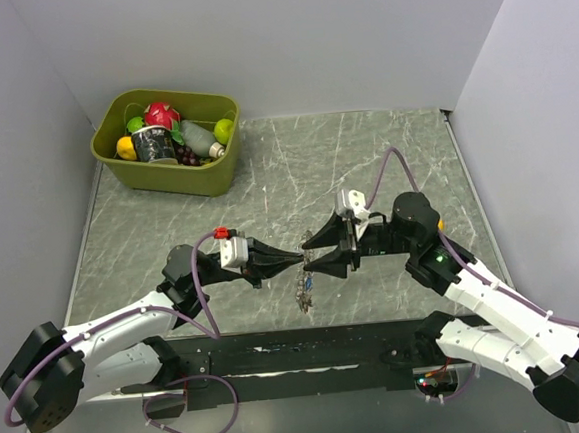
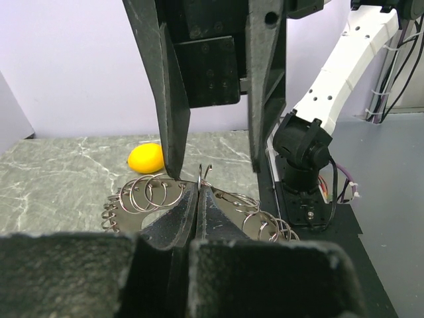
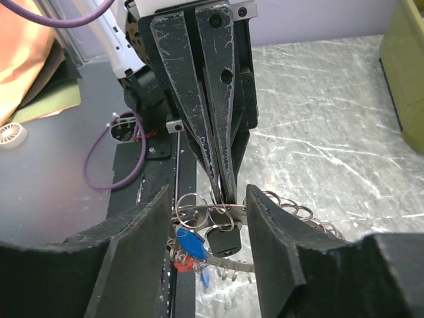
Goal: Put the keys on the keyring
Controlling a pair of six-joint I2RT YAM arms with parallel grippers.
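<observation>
Left gripper [image 1: 295, 261]: clenched on the keyring [image 2: 146, 195], holding it clear of the table [image 1: 365, 160]. Keys [image 3: 191, 242], blue and black heads visible, hang beneath the rings. Right gripper [image 1: 307, 255]: released, jaws straddling the left fingertips.

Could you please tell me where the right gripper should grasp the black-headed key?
Probably take the black-headed key by its head, the bulkiest part, level from the right arm's side: it hangs beneath the rings under the shut left gripper, inside the open right gripper.
</observation>
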